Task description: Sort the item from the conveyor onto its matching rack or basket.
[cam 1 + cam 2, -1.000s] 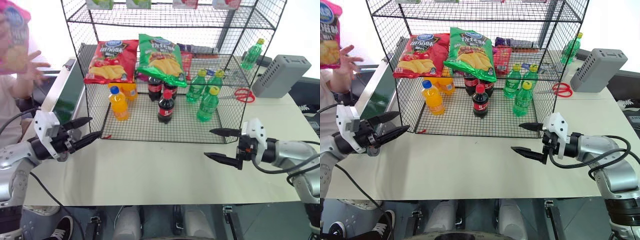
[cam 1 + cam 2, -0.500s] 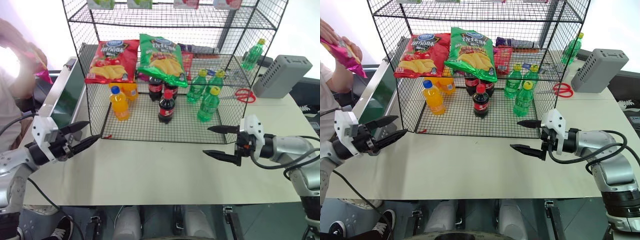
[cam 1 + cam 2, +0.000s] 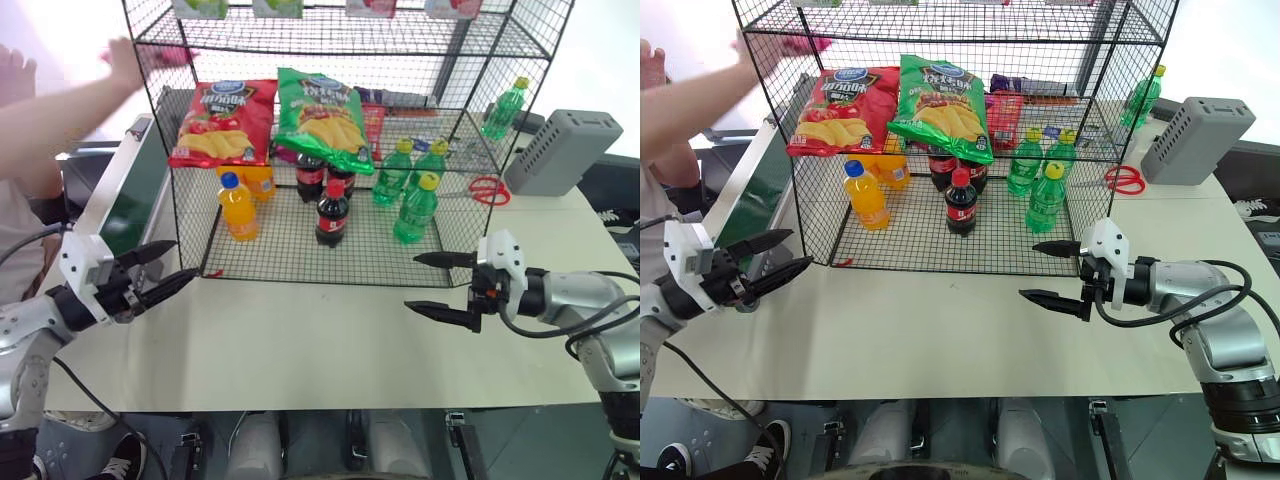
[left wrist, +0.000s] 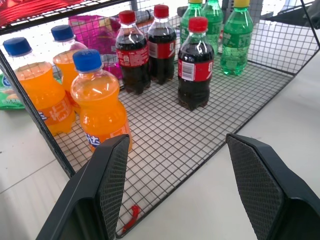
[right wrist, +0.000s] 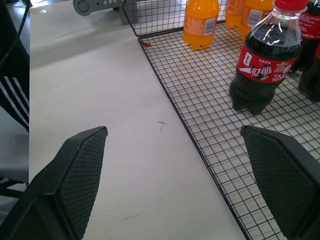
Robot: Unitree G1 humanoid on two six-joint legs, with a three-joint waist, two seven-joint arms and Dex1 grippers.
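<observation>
The left gripper [image 3: 172,268] hangs over the near left corner of the table [image 3: 300,340], its fingers spread apart with nothing between them, pointing toward the front edge of the rack [image 3: 340,150]. The right gripper [image 3: 437,286] mirrors it on the other side, jaws spread wide and empty, aimed at the rack's lowest mesh tier, where cola bottles [image 3: 331,212], orange bottles [image 3: 238,207] and green bottles [image 3: 415,209] stand. On the tier above lie a red chip bag [image 3: 222,122] and a green chip bag [image 3: 322,115].

Further out on the left, the conveyor [image 3: 135,195] runs back beside the rack, its green belt bare as far as it can be seen. A person's arm [image 3: 60,115] reaches across above it toward the rack's upper left; a small pink smear at the hand [image 3: 176,53] may be the item, the magenta chip bag, but the blur makes that uncertain.

The step in hand looks like waiting for the bag to land on the belt. Doing it well likely means holding both arms clear of the person's reach, then taking the glossy bag with the left gripper, pinching the crimped edge or a fold, not the slippery air-filled middle, and lifting it level toward the chip tier.
</observation>
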